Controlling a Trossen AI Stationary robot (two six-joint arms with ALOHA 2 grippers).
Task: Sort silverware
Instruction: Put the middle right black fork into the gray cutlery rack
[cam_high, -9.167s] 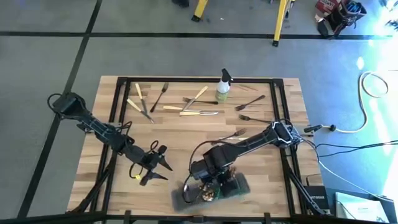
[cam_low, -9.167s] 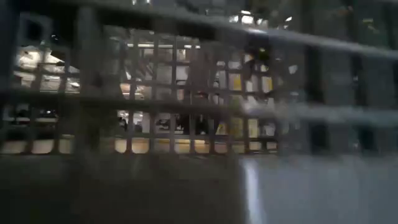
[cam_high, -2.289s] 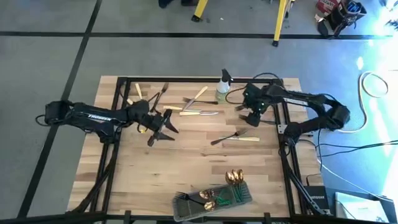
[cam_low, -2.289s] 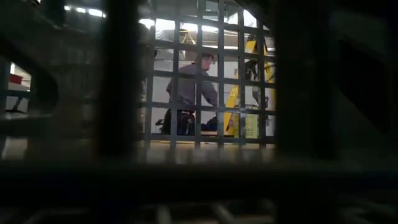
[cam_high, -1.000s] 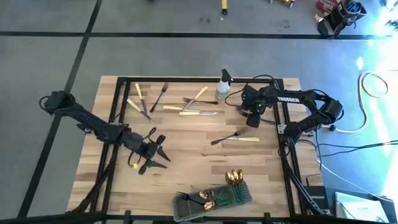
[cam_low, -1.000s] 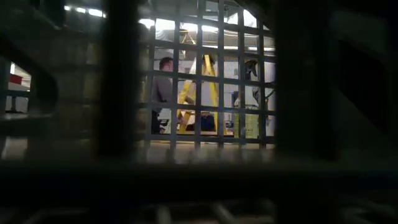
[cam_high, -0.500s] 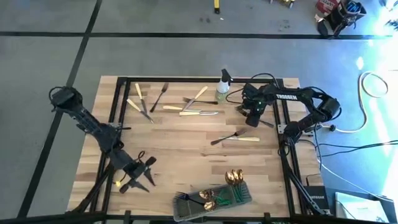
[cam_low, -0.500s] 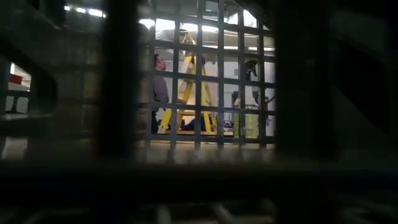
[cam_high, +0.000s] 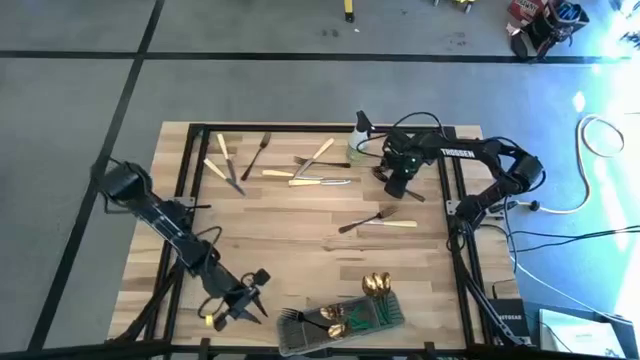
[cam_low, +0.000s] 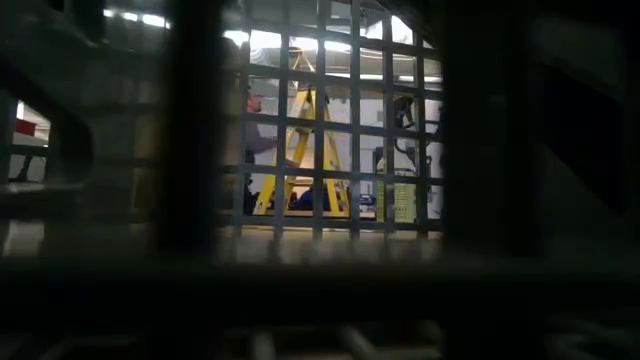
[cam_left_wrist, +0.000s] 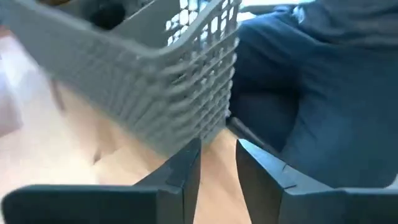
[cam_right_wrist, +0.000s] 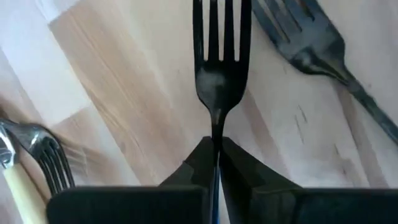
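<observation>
Wooden table (cam_high: 300, 240); grey floor (cam_high: 80, 120).

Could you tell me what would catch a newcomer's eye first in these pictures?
Most striking is the right gripper, at the table's far right by the spray bottle, shut on a dark fork pinched by its handle. Next, the grey mesh caddy at the near edge, with gold spoons standing in it and the left gripper beside it.

arms: dark, slim, jointed | right arm (cam_high: 470, 155) — white lettering | black cables at joints
</observation>
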